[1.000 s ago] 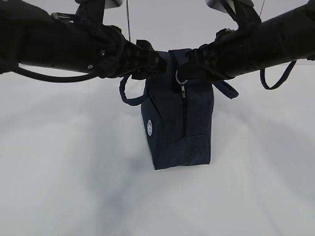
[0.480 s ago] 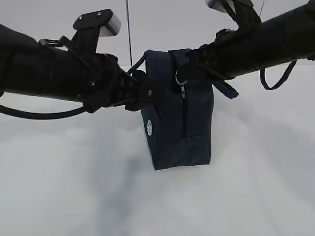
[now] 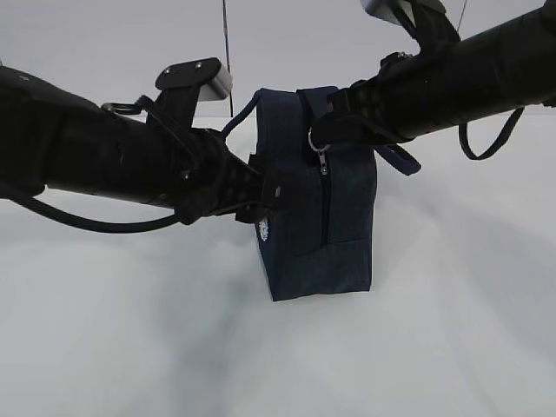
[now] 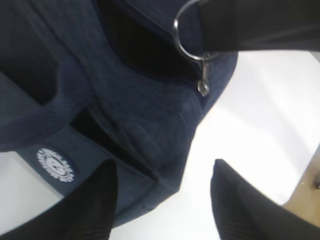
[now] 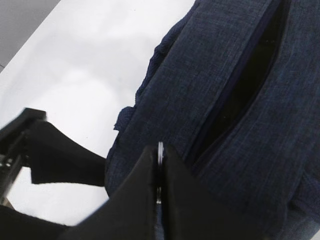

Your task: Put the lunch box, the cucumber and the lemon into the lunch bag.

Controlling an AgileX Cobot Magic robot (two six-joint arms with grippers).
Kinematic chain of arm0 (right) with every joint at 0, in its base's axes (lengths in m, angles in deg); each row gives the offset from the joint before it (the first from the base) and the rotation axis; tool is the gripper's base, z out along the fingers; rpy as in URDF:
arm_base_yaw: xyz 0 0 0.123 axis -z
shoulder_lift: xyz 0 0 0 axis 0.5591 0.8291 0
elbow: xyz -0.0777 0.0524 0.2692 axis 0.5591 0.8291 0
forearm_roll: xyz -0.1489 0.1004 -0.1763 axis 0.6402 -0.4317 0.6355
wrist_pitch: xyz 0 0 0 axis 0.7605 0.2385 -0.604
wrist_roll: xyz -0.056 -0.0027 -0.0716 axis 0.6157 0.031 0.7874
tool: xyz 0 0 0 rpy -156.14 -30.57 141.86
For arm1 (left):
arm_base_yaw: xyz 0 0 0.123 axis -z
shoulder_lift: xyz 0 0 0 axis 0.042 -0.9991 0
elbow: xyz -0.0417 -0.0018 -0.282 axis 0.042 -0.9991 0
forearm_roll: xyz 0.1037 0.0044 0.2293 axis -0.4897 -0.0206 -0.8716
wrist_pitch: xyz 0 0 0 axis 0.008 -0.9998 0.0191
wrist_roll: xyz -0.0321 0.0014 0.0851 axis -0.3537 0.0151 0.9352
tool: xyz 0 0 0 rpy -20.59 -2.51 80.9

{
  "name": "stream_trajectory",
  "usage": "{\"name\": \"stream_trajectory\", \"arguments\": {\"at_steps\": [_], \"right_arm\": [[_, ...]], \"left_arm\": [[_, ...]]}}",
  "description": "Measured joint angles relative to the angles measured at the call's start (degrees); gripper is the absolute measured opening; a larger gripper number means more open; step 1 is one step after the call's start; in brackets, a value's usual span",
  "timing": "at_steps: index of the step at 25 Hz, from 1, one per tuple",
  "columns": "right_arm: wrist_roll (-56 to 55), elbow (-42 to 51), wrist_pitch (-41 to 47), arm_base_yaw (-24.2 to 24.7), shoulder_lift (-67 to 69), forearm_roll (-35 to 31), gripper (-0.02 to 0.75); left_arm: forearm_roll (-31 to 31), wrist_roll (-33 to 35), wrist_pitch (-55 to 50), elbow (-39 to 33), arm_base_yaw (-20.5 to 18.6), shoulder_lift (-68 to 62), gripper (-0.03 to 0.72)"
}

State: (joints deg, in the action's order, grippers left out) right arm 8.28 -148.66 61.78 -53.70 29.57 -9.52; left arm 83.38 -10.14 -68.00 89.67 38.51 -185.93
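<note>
The dark navy lunch bag [image 3: 334, 230] stands upright on the white table, its zipper running down the face toward the camera. My right gripper [image 3: 328, 129] is shut on the zipper's silver ring pull [image 5: 160, 149] at the bag's top. My left gripper [image 4: 162, 200] is open, its fingers [image 4: 95, 200] low beside the bag's left side near the white round logo [image 4: 56, 164]. A lower corner of the bag [image 4: 150, 125] reaches between the jaws without being pinched. The lunch box, the cucumber and the lemon are out of view.
A white tabletop [image 3: 452, 330] surrounds the bag. A dark loop handle [image 3: 491, 139] hangs under the right arm. A thin dark rod [image 3: 228, 61] stands behind the bag. The left arm [image 3: 113, 165] spans the left half of the exterior view.
My left arm has come down from the bag's top left to its left side near the logo. The right gripper and the bag have stayed still.
</note>
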Motion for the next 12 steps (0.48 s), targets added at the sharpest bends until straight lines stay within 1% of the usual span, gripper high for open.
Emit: {"name": "stream_trajectory", "arguments": {"at_steps": [2,4,6,8,9,10,12], "right_arm": [[0.0,0.0,0.25,0.0,0.0,0.0,0.0],[0.0,0.0,0.37,0.0,0.0,0.0,0.0],[0.0,-0.02,0.37,0.0,0.0,0.0,0.0],[0.0,-0.02,0.37,0.0,0.0,0.0,0.0],[0.0,-0.02,0.37,0.0,0.0,0.0,0.0],[0.0,-0.02,0.37,0.0,0.0,0.0,0.0],[0.0,-0.02,0.37,0.0,0.0,0.0,0.0]], "left_arm": [[2.93,2.44,-1.72,0.0,0.0,-1.02,0.427],[5.43,4.26,-2.74,0.0,0.05,-1.78,0.392],[7.02,5.08,-2.86,0.0,0.05,-2.16,0.306],[7.6,5.41,-2.48,0.0,0.05,-2.16,0.153],[7.76,5.53,-1.96,0.0,0.05,-2.16,0.087],[7.85,5.63,-1.5,0.0,0.05,-2.16,0.038],[7.99,5.73,-1.0,0.0,0.05,-2.16,-0.001]]}}
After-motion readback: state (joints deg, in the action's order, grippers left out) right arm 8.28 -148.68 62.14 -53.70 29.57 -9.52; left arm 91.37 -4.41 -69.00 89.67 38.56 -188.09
